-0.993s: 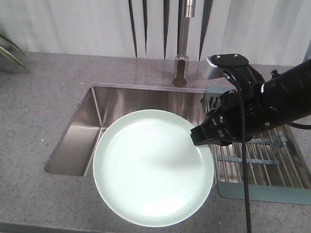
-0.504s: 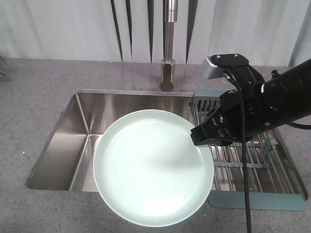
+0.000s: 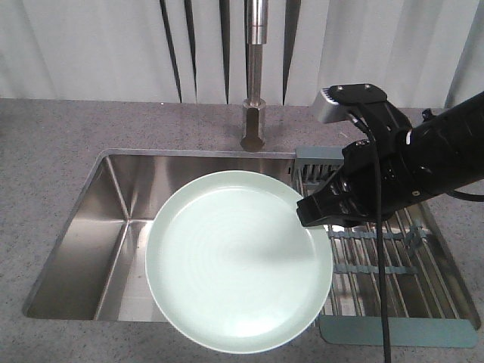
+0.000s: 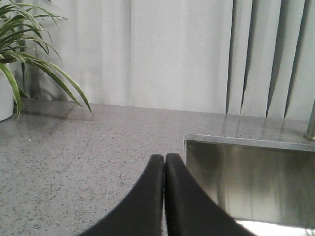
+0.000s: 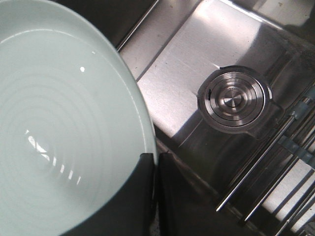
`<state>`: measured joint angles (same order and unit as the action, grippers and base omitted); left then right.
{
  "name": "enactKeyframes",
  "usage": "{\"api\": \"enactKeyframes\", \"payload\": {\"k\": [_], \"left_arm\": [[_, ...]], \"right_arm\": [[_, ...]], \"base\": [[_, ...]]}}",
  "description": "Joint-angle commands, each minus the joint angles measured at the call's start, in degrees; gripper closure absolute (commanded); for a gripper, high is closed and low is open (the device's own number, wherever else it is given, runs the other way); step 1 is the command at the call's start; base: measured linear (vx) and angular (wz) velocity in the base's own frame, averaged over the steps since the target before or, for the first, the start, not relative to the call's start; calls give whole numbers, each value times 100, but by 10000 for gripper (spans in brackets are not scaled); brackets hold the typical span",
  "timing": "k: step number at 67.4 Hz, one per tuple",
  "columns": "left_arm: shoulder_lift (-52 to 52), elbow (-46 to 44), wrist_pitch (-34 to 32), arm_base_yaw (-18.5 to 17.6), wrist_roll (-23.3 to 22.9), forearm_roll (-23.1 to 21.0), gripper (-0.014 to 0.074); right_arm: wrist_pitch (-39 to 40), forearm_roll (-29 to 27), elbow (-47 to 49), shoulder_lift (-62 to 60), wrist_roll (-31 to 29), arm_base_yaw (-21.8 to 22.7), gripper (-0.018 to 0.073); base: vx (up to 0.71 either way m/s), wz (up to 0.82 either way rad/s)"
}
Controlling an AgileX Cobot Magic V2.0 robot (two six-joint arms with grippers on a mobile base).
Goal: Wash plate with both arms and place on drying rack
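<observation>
Our right hand [image 3: 306, 214] is clamped on the plate [image 3: 234, 265] by its rim, holding it over the sink [image 3: 106, 249]. Our left hand [image 4: 164, 169], pressed together and empty, hovers left of the sink. We judge the plate light, stiff and slick, so grip the rim at one spot.

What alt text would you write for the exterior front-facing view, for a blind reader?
The black right hand holds a pale green plate by its rim above a steel sink. A wire drying rack lies to the right of the basin, and a faucet stands behind.
</observation>
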<state>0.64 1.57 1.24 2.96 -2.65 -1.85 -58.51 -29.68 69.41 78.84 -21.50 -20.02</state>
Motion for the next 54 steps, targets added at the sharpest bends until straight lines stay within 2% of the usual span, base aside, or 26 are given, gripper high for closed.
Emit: {"api": "enactKeyframes", "payload": {"k": [1,54], "left_arm": [[87,-150,-438,9,-34,-16,603],[87,-150,-438,9,-34,-16,603]], "right_arm": [[199,-204,151,-196,-42,16,561],[199,-204,151,-196,-42,16,561]], "base": [[6,-4],[6,-5]]}}
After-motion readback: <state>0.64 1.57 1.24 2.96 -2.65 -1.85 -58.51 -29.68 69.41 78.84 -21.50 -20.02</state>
